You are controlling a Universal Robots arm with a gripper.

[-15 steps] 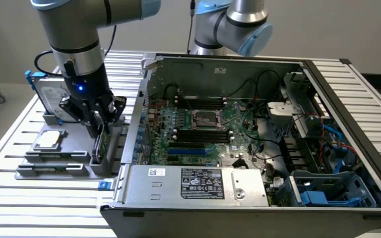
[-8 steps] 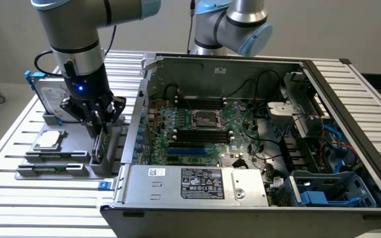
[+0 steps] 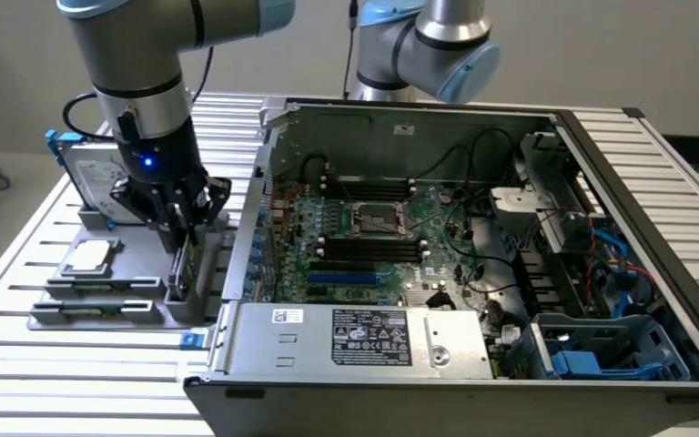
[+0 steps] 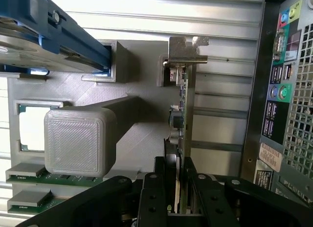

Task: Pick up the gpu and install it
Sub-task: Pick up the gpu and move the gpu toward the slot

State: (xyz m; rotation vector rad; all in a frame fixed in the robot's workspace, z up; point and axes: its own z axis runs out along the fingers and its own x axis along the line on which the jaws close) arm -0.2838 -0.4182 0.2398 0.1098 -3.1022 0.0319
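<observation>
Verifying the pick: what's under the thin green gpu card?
A grey printed holder carries the thin green gpu card on edge; the black gripper clamps its upper edge. The slot and lower edge are covered by the holder's walls.

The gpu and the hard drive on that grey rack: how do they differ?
The gpu is a thin green board with a silver end bracket; the hard drive is a thicker silver box with blue rails. The gripper clasps the gpu, while the hard drive stands untouched. Both stand on edge in the grey rack.
</observation>
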